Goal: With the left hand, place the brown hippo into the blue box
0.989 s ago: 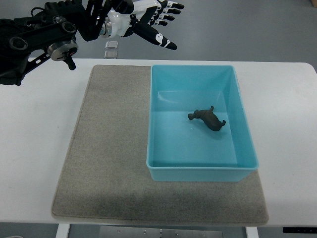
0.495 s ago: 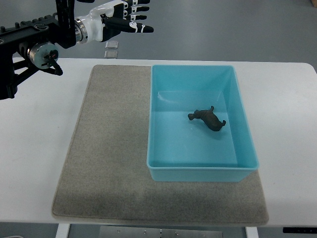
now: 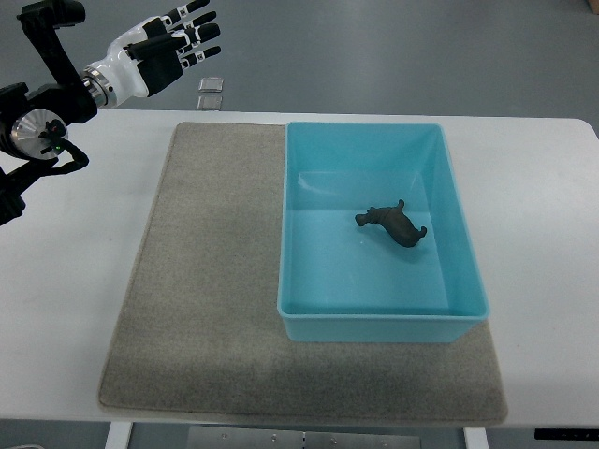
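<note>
A small brown hippo [image 3: 393, 224] lies on its side on the floor of the blue box [image 3: 295, 234], a little right of the middle. The box stands on the right half of a grey mat [image 3: 206, 271]. My left hand [image 3: 173, 45] is at the top left of the view, beyond the table's far edge and well away from the box. Its white and black fingers [image 3: 192, 33] are spread and hold nothing. Its arm [image 3: 42, 117] comes in from the left edge. The right arm does not show.
The mat lies on a white table [image 3: 65, 281]. Two small pale squares [image 3: 210, 92] lie on the grey floor just past the table's far edge, near the left hand.
My left hand has drawn back to the left, from above the box's far left corner to the top left corner of the view. The hippo and box have not moved.
</note>
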